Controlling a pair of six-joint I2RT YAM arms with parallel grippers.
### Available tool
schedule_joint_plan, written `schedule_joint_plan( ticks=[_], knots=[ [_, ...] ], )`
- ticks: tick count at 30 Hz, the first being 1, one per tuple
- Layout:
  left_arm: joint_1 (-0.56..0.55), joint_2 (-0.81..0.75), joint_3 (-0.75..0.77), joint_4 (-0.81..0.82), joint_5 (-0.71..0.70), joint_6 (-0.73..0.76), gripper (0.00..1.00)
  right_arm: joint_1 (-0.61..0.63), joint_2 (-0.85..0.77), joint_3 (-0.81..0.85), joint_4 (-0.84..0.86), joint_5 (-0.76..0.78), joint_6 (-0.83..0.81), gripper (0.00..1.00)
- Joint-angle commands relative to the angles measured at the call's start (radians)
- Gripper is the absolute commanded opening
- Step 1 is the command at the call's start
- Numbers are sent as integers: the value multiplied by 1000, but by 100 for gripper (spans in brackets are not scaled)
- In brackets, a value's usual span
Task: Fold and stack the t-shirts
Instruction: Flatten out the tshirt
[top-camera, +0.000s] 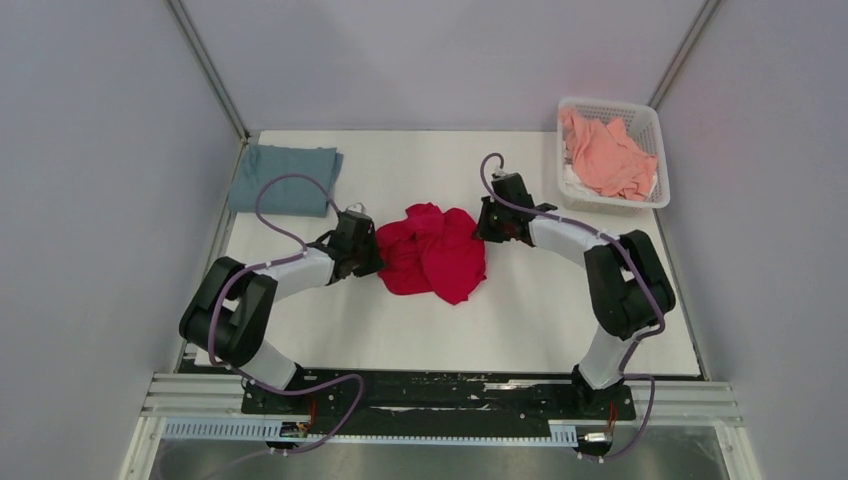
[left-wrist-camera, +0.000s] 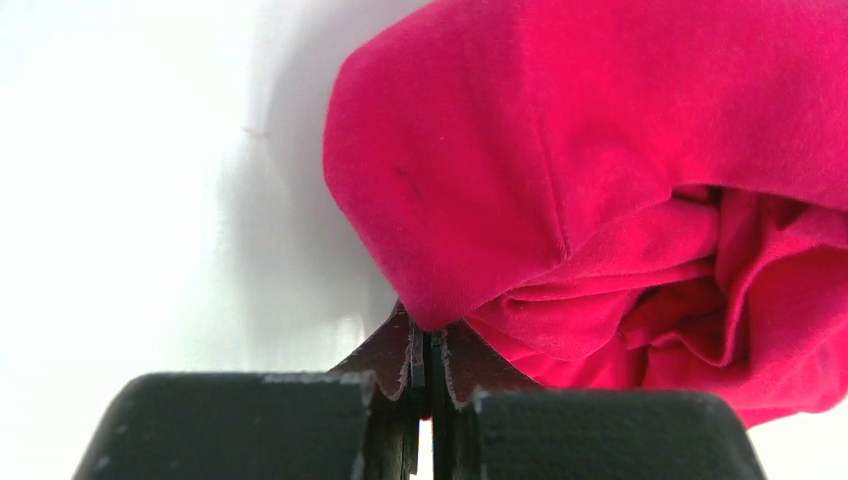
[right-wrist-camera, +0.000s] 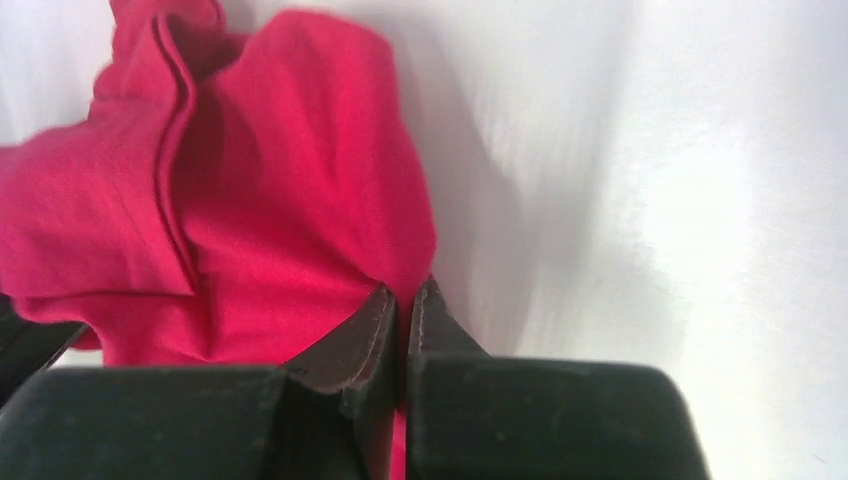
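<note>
Currently left end effector (top-camera: 374, 246) and right end effector (top-camera: 484, 226) each clamp the one red t-shirt (top-camera: 436, 256), of three.

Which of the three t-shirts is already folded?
The blue-grey t-shirt, lying flat and squared at the far left. The red t-shirt is crumpled in the middle; the pink t-shirt is heaped in the basket.

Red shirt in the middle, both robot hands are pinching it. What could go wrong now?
The left gripper and right gripper each pinch only a small edge of the crimson t-shirt at their fingertips, so the cloth might slip out when lifted. The shirt is also bunched in folds, so a pinch may catch the wrong layers, and it might not spread flat.
</note>
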Motion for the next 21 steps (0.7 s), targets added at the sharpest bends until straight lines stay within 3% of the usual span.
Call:
schedule_joint_plan(
  ticks=[1, 5, 8, 12, 15, 21],
  knots=[
    [-3, -110, 49, -100, -192, 25, 0, -12, -144, 30, -35, 286, -41, 2],
    [-1, -271, 53, -186, -365, 49, 0, -40, -270, 37, -75, 405, -101, 0],
    [0, -406, 53, -203, -466, 90, 0, -63, -384, 33, -80, 403, -145, 0],
    [-1, -657, 81, -207, -501, 166, 0, -63, -582, 59, -79, 345, -207, 0],
    [-1, -793, 127, -216, -494, 228, 0, -63, -717, 104, -78, 252, -250, 0],
    [0, -1038, 253, -215, -299, 320, 0, -64, -948, 194, -78, 25, -250, 0]
  ],
)
